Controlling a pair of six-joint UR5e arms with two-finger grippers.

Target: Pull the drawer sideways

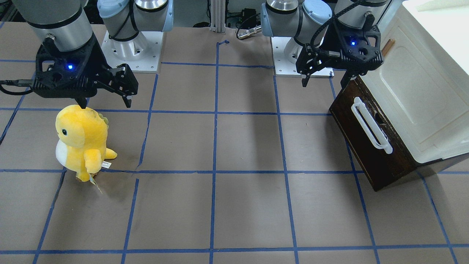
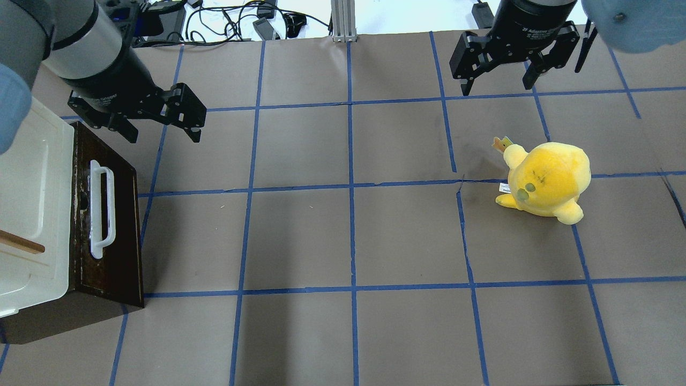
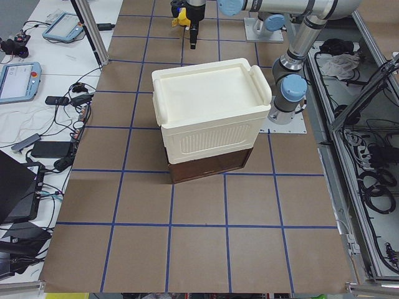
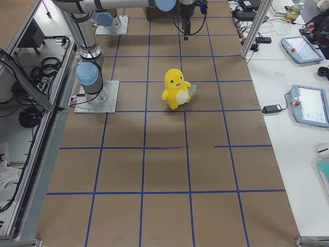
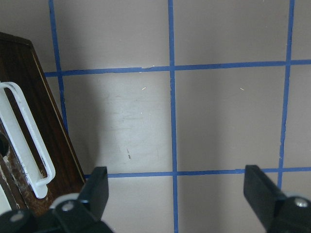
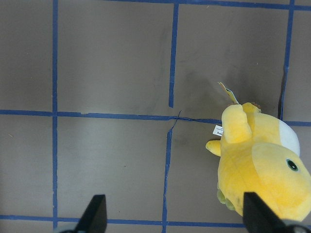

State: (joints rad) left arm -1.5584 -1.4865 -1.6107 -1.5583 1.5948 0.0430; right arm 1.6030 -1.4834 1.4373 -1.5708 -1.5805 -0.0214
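Observation:
The dark brown drawer [image 2: 115,214] with a long white bar handle [image 2: 102,208] sits under the white cabinet body [image 2: 32,193] at the table's left side. It also shows in the front-facing view [image 1: 361,146] and the left wrist view [image 5: 29,121]. My left gripper [image 2: 163,131] is open and empty, hovering just past the drawer's far corner; it also shows in the front-facing view [image 1: 324,82]. My right gripper [image 2: 498,86] is open and empty, far off on the right beyond the plush toy. The drawer's interior is hidden.
A yellow plush toy [image 2: 546,179] stands on the right half of the table, also in the front-facing view [image 1: 82,141]. The brown table surface [image 2: 348,236] carries a blue tape grid. Cables and devices lie past the table's far edge [image 2: 241,21].

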